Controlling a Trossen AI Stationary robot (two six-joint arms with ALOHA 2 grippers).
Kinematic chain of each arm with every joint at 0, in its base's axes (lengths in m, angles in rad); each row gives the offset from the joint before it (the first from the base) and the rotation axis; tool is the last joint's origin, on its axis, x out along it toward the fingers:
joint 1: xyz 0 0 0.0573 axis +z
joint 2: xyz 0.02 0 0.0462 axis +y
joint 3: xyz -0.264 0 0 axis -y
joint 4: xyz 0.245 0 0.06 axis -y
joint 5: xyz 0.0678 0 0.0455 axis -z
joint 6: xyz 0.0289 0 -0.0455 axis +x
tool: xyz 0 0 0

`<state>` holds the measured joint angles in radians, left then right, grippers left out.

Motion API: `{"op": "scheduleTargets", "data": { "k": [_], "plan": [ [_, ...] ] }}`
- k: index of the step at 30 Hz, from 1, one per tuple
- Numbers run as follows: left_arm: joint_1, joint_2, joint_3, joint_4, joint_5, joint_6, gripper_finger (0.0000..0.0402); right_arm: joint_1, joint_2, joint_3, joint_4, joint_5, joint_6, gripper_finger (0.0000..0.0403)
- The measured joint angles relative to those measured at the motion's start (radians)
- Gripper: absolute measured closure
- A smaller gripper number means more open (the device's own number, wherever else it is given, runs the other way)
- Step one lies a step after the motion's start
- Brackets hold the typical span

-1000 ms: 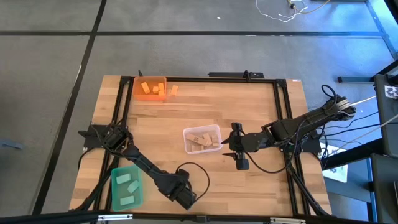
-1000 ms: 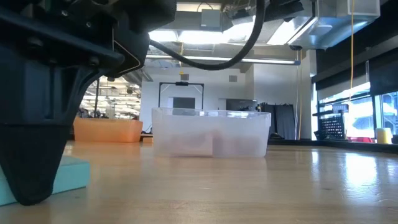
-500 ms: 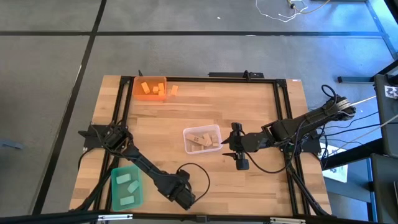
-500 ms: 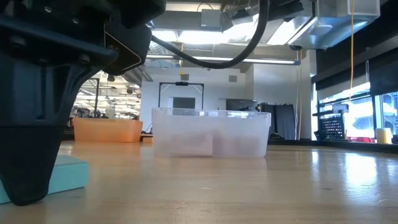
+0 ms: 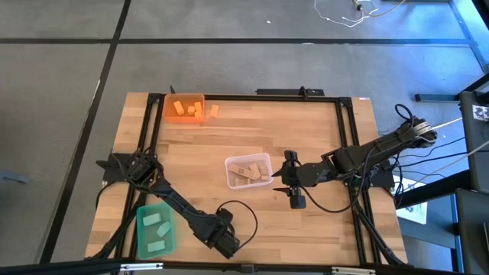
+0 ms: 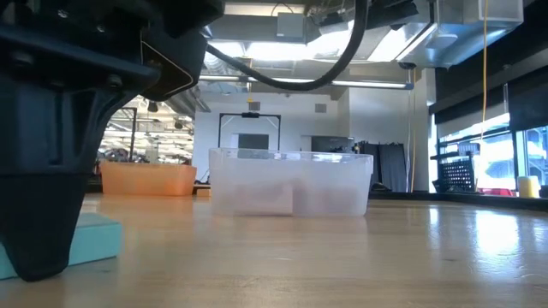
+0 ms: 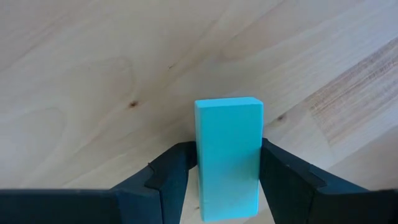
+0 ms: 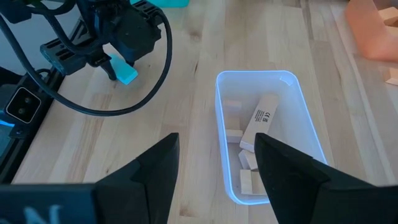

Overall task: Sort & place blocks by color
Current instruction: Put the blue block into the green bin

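At the table's near edge the left gripper (image 7: 227, 177) straddles a mint green block (image 7: 228, 158) low over the wood; its wrist view shows this best. Farther back, the right gripper (image 5: 289, 177), fingers spread, hovers beside the clear bin (image 5: 247, 171) of tan blocks (image 8: 260, 122).

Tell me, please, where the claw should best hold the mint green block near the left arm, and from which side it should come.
Grip the mint green block across its two long narrow sides, coming from above along its length. It is a slim rectangle lying on the table, and the left claw already straddles it this way, one finger on each side.
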<state>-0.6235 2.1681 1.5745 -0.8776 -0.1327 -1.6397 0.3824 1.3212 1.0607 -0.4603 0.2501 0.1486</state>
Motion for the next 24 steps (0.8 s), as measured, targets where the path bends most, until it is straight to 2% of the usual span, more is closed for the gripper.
{"op": "scheduleTargets", "data": {
  "k": [6, 14, 24],
  "plan": [
    [0.0, 0.0, 0.0, -0.003, 0.0, 0.029, 0.0231, 0.0, 0.0, 0.0, 0.0, 0.0, 0.0, 0.0194],
    [0.002, -0.002, -0.001, 0.011, 0.012, 0.115, 0.0266, 0.0, 0.0, 0.0, 0.0, 0.0, 0.0, 0.0194],
    [-0.002, -0.01, -0.003, 0.012, -0.001, 0.245, 0.0271, 0.0, 0.0, 0.0, 0.0, 0.0, 0.0, 0.0194]
  ]
}}
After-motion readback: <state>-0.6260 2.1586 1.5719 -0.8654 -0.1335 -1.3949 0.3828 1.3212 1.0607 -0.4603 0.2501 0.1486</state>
